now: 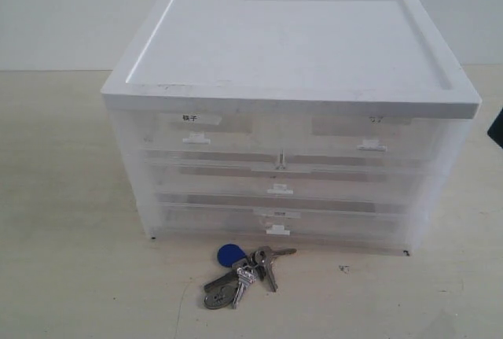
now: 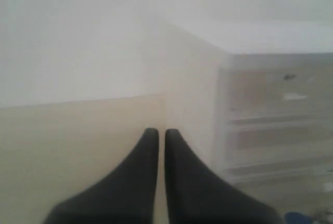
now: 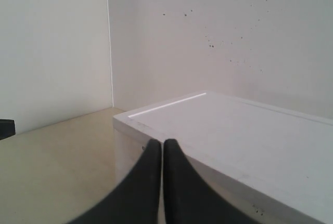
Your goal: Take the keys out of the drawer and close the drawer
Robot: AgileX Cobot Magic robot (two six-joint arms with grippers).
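Though just before the cabinet's (image 1: pixel 291 40) closed drawer (image 1: pixel 338 225), keys (image 1: pixel 244 270) flat on the table (image 1: pixel 71 276).

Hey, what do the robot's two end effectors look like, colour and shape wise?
The left end effector and right end effector look alike. Each has two matte black fingers, broad at the base and curving inward to narrow, rounded tips. No cables, markings or labels show on them.

Two dark characters on a white label (image 1: pixel 189 118), on the top half-width drawer (image 1: pixel 196 136) toward the left tool (image 2: pixel 156 132), are too small to read; the neighbouring label (image 1: pixel 376 119) is blurred.
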